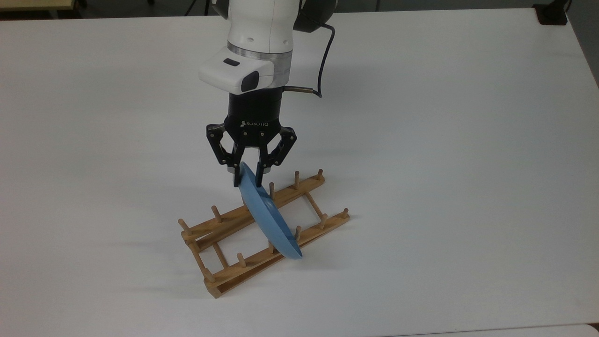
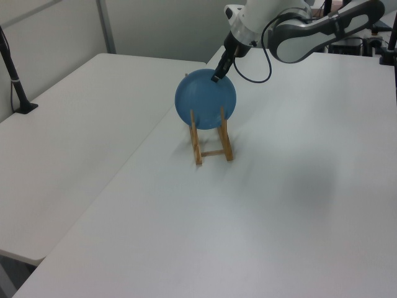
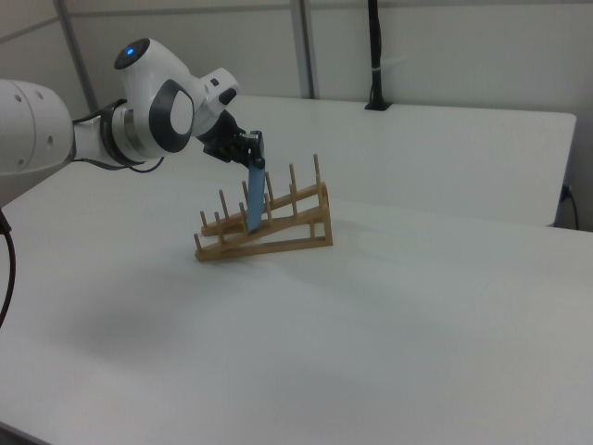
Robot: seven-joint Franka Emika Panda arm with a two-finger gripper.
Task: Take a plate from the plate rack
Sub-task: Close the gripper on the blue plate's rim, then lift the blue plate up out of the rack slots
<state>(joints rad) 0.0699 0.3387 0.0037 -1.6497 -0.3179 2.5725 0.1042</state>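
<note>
The light-blue plate (image 1: 269,220) stands on edge, tilted, between pegs near the middle of the wooden plate rack (image 1: 224,220). In the left view the plate (image 2: 201,99) faces the camera as a full disc above the rack (image 2: 211,152). In the right view the plate (image 3: 253,199) shows edge-on in the rack (image 3: 278,243). My gripper (image 1: 247,181) hangs over the plate's top rim, one finger on each side of it, still closing on the rim. The left view has the gripper (image 2: 216,77) at the disc's upper right edge, and the right view has the gripper (image 3: 257,153) at the plate's top.
The rack sits on a wide white table (image 1: 444,164). A black mount (image 1: 552,14) is at the top view's far right corner. A black cable (image 1: 323,61) trails from the wrist. In the left view a second table carries a black post (image 2: 15,81).
</note>
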